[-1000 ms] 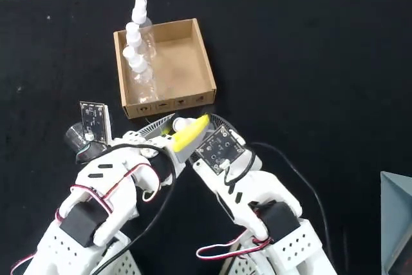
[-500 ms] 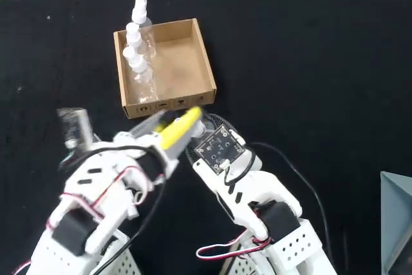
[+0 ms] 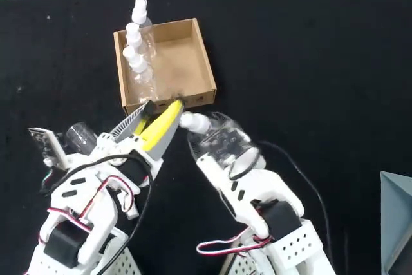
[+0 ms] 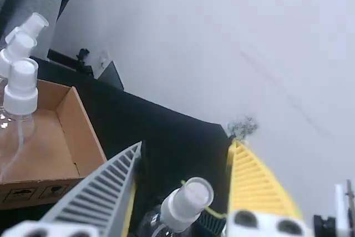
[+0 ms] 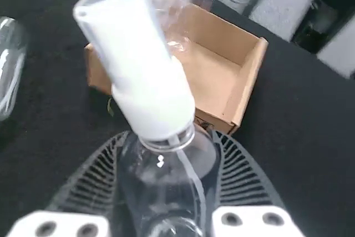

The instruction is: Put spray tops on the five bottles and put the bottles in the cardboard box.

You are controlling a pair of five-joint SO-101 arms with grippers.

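Three capped bottles [image 3: 138, 43] already stand along one wall of the cardboard box [image 3: 205, 59], so the step in hand looks like the fourth. The right claw [image 5: 166, 165] is clenched on a clear bottle [image 3: 219, 136], held above the black desk [image 3: 309, 62] just short of the box's near wall. Its white spray top [image 5: 138, 65] sits on the neck with the dip tube running down inside. The left claw [image 4: 184, 148] is released, its grey and yellow fingers spread to either side of that top without touching it.

The top seems to lean against the bottle's axis, so I would check that it is seated before moving on. If it is loose, the left claw should close on it squarely and press it down. The carry into the box should then clear the near wall and land beside the row without knocking it. One uncapped bottle [image 3: 80, 136] waits by the left arm.
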